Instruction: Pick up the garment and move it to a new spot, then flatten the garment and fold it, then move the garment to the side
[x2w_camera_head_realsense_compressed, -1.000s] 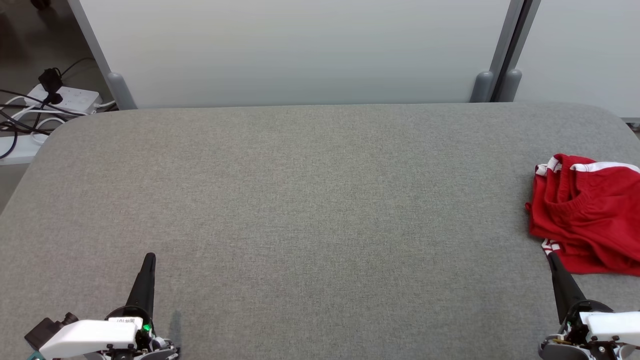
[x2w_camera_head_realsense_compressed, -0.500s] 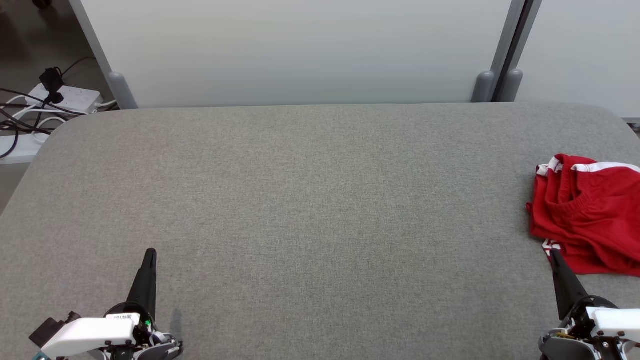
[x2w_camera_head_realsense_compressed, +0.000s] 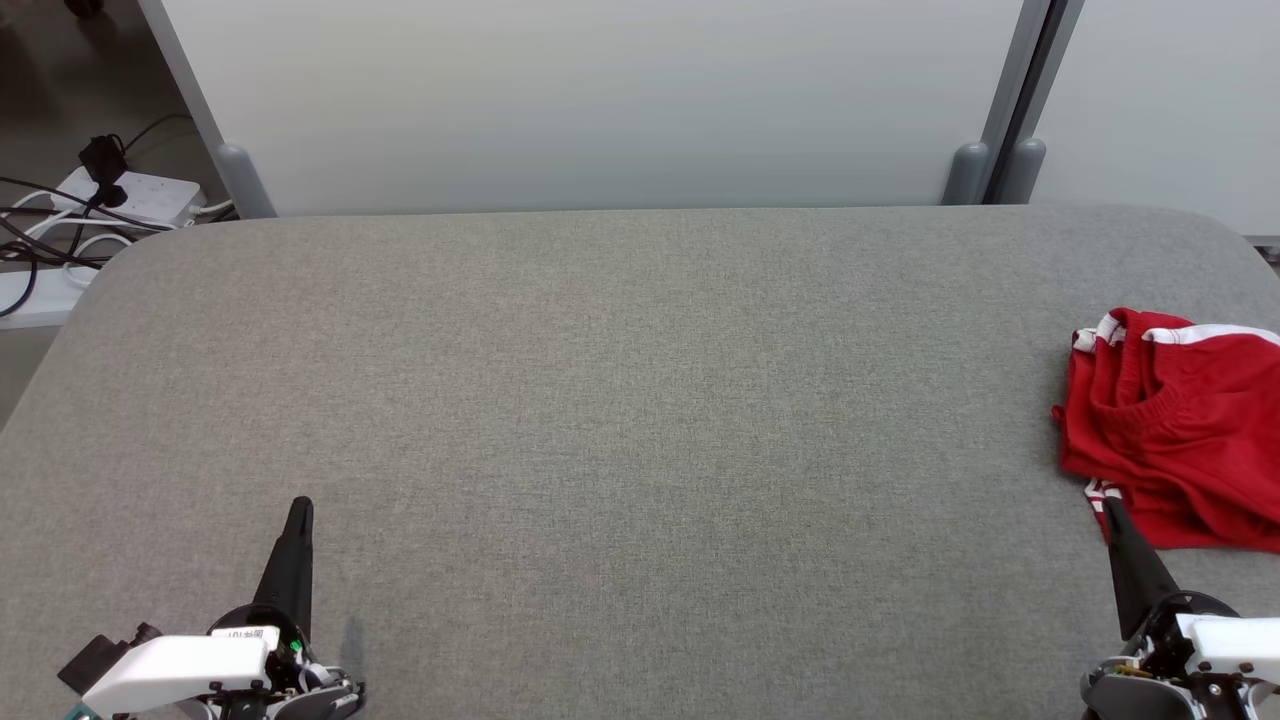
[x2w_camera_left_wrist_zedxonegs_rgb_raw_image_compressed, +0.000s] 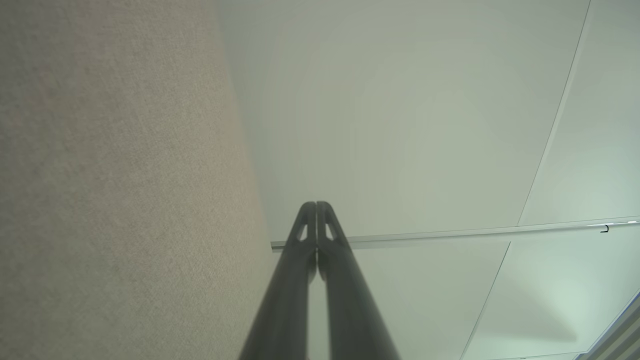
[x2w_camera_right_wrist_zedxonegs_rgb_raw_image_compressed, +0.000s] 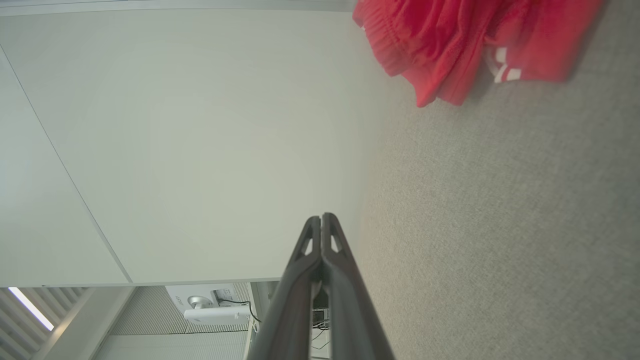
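The garment (x2w_camera_head_realsense_compressed: 1180, 430) is red with white stripes and lies bunched at the right edge of the grey table (x2w_camera_head_realsense_compressed: 620, 420); part of it runs out of the head view. In the right wrist view the garment (x2w_camera_right_wrist_zedxonegs_rgb_raw_image_compressed: 450, 40) sits at the top right. My right gripper (x2w_camera_head_realsense_compressed: 1110, 510) is shut and empty at the lower right, its tip just in front of the garment's near hem. In its own view the right gripper (x2w_camera_right_wrist_zedxonegs_rgb_raw_image_compressed: 321, 217) has its fingers pressed together. My left gripper (x2w_camera_head_realsense_compressed: 299, 505) is shut and empty at the lower left, far from the garment; its own view shows the left gripper (x2w_camera_left_wrist_zedxonegs_rgb_raw_image_compressed: 316, 205) closed.
A pale partition wall (x2w_camera_head_realsense_compressed: 600, 100) with grey posts (x2w_camera_head_realsense_compressed: 968, 172) stands behind the table. A white power strip (x2w_camera_head_realsense_compressed: 140, 195) with black cables lies on the floor at the far left.
Both grippers have hardly moved over the table. The garment has not moved.
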